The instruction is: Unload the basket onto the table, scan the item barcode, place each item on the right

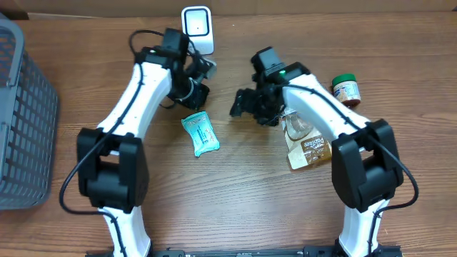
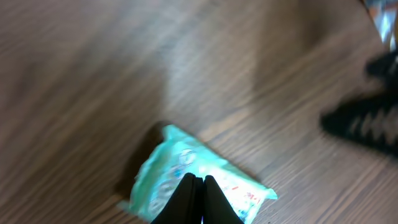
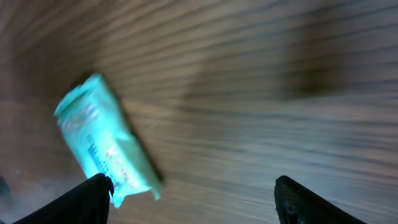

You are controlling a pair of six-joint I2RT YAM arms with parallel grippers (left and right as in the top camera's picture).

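Teal packet lies flat and unheld on the table in the overhead view. The white scanner sits beyond it, with a pouch and jar aside. Left wrist: left gripper pinched together, empty. Right wrist: right gripper spread apart beside the packet. Pickup likely next, nothing blocking.

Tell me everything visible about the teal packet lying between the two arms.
The teal packet is a small, flat, oblong pouch of glossy, plastic-looking film, with white and reddish print too blurred to read. It looks sealed and undamaged. It lies flat on the wooden table, skewed diagonally, near the table's middle. Only the table appears to touch it.
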